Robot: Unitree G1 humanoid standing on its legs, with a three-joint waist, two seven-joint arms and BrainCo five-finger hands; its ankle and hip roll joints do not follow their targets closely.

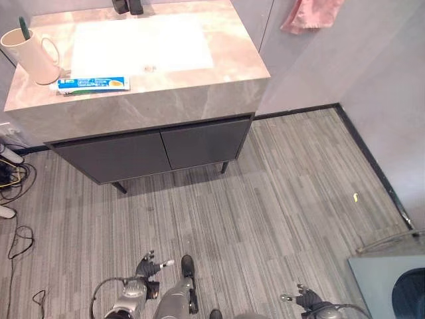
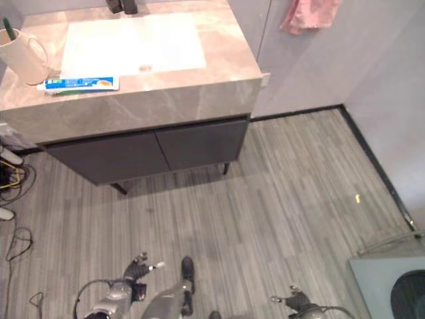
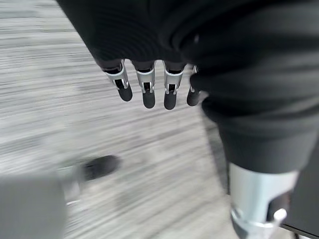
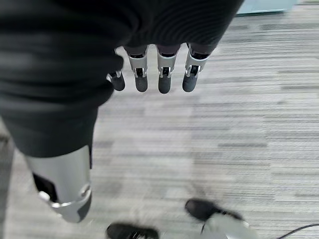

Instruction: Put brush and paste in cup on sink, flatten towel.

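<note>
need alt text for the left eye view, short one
A marble-topped vanity with a white sink basin holds a cream handled cup with a green toothbrush in it and a blue-and-white toothpaste tube lying beside it. A pink towel hangs on the wall; both robot hands hang low, left and right.

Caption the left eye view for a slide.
Cup with brush beside toothpaste on the sink counter; pink towel hangs right; both hands low.

Even, soft indoor light; the white sink basin [image 1: 139,45] glares, nearly washed out. A dim shadow lies under the cabinet [image 1: 156,151]. Both wrist views show the floor [image 3: 60,124] blurred.
</note>
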